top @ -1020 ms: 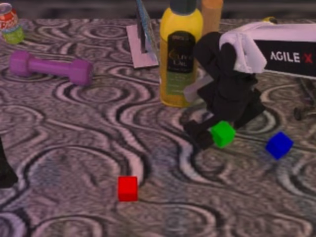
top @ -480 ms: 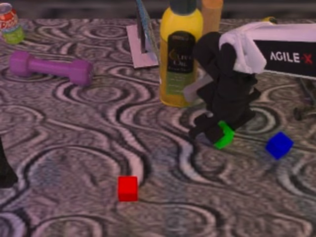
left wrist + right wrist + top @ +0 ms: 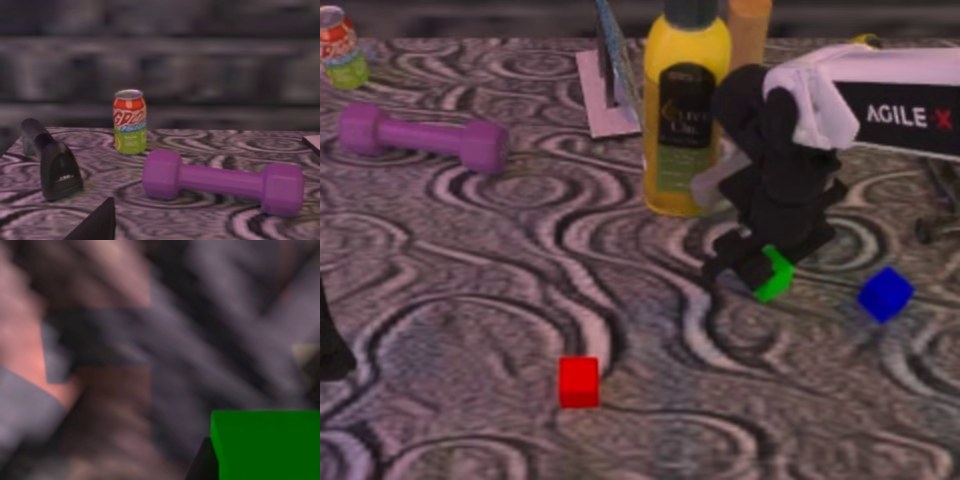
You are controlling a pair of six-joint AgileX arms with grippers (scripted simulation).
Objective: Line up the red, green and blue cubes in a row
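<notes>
The green cube (image 3: 778, 279) lies right of the table's middle, partly hidden under my right gripper (image 3: 752, 268), whose black fingers are shut on it. In the right wrist view the green cube (image 3: 267, 445) fills the near corner, with a dark finger pressed against its side. To its right the blue cube (image 3: 885, 294) rests alone on the cloth. The red cube (image 3: 579, 382) sits near the front, left of middle and well away from both. My left gripper (image 3: 330, 352) is parked at the left edge, open.
A tall yellow bottle (image 3: 685, 110) stands just behind and left of the right gripper, with an orange container (image 3: 750, 30) behind it and a propped card (image 3: 610, 95) beside it. A purple dumbbell (image 3: 420, 135) and a drinks can (image 3: 340, 45) are at the back left; a black scanner (image 3: 52, 160) shows in the left wrist view.
The right gripper has come down over the green cube and its fingers have shut on it, covering much of the cube. Red and blue cubes and the left arm have not moved.
</notes>
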